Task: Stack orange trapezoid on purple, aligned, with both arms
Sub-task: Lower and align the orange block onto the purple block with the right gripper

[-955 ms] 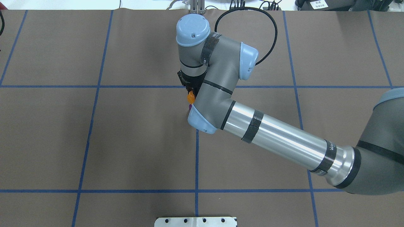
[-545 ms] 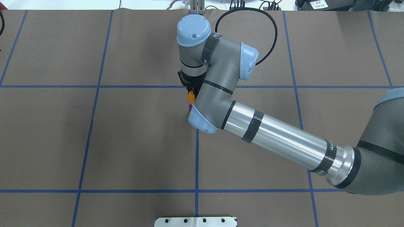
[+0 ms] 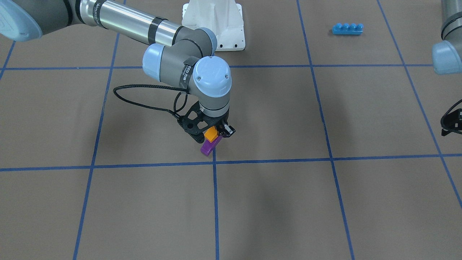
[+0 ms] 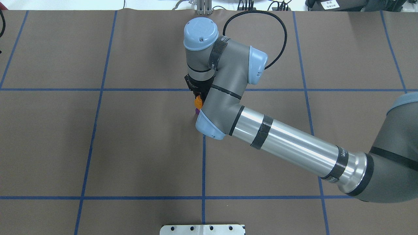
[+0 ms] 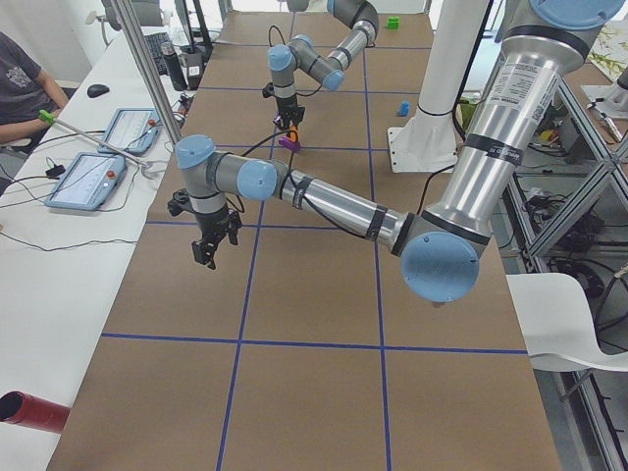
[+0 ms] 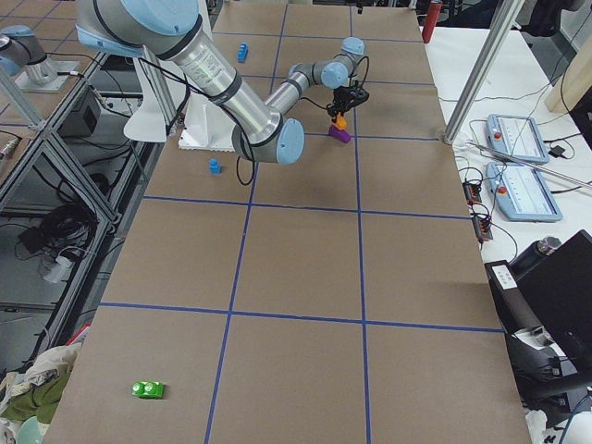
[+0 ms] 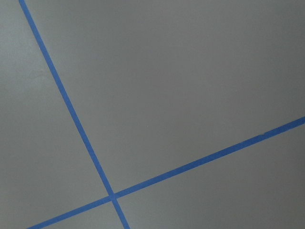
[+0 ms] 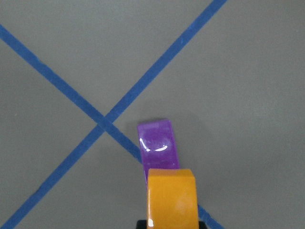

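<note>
My right gripper (image 3: pixel 215 135) is shut on the orange trapezoid (image 3: pixel 211 134) and holds it just over the purple block (image 3: pixel 209 146), which lies on the brown table by a blue tape crossing. In the right wrist view the orange block (image 8: pixel 171 198) overlaps the near end of the purple block (image 8: pixel 157 143); I cannot tell whether they touch. In the overhead view the wrist hides most of both the orange block (image 4: pixel 197 102) and the purple block (image 4: pixel 197 111). My left gripper (image 3: pixel 451 122) hangs over bare table at the edge of the front view; it is open.
A long blue four-stud brick (image 3: pixel 347 29) lies near the white base (image 3: pixel 216 21). A small blue block (image 6: pixel 215 166) and a green block (image 6: pixel 148 389) lie farther off. An operator and tablets (image 5: pixel 83 182) are at a side bench.
The right wrist has shifted very slightly with the orange block still in its grip. The purple block has not moved.
</note>
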`<state>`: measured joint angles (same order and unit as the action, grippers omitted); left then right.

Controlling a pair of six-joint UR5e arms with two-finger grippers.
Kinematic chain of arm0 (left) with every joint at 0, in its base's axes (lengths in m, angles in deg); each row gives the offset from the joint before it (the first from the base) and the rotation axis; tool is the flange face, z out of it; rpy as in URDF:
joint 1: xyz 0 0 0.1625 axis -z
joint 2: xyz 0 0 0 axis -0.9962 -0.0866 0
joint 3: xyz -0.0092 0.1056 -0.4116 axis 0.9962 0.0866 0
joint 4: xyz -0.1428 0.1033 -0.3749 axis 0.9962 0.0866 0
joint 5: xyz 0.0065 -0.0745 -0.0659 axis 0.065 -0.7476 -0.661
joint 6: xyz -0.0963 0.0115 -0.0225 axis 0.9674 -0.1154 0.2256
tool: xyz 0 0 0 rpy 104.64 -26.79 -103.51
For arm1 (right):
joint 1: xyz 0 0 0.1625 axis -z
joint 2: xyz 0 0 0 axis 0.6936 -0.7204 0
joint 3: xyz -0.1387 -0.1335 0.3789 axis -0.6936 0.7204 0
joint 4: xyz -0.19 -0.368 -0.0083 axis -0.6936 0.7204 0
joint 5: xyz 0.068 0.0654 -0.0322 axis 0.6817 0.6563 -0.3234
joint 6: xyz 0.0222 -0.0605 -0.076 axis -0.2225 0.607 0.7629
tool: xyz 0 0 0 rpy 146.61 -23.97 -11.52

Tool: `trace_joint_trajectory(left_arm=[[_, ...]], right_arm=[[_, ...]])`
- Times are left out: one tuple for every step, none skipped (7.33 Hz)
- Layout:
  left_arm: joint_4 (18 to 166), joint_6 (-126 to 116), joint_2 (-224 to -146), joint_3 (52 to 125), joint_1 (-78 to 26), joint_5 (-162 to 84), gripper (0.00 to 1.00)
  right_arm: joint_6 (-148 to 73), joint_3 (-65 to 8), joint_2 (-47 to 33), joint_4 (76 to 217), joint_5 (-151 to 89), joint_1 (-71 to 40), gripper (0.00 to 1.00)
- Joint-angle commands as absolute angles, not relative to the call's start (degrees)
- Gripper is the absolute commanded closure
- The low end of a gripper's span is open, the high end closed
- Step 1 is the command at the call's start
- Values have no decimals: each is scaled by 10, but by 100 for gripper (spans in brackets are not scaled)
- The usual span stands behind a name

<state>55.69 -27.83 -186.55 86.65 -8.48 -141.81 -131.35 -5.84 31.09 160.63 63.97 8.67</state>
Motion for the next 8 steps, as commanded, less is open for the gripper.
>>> trace_joint_trajectory(left_arm=[[557,-278,-1866,866,-85,-1419,0],[557,-278,-1866,866,-85,-1418,0],[557,-277,-1867,866,-86,-1419,0],[557,-277,-1867,866,-86,-1418,0],[557,-277,-1867,866,-86,-1418,0],[557,-277,-1867,866,-86,-1418,0],[557,-277,-1867,866,-86,-1418,0],[557,-277,-1867,865,-86,-1419,0]], right_arm=[[-1314,-58,310,1606,640,91,100],[-1314,-58,309,1606,639,91,100],[-1313,-58,305,1605,639,91,100],[-1313,-58,305,1605,639,91,100],[-1312,-58,305,1605,639,91,100],[-1310,-58,305,1605,639,91,100],[-1309,-58,302,1605,639,91,100],[-1308,-58,301,1605,639,92,100]])
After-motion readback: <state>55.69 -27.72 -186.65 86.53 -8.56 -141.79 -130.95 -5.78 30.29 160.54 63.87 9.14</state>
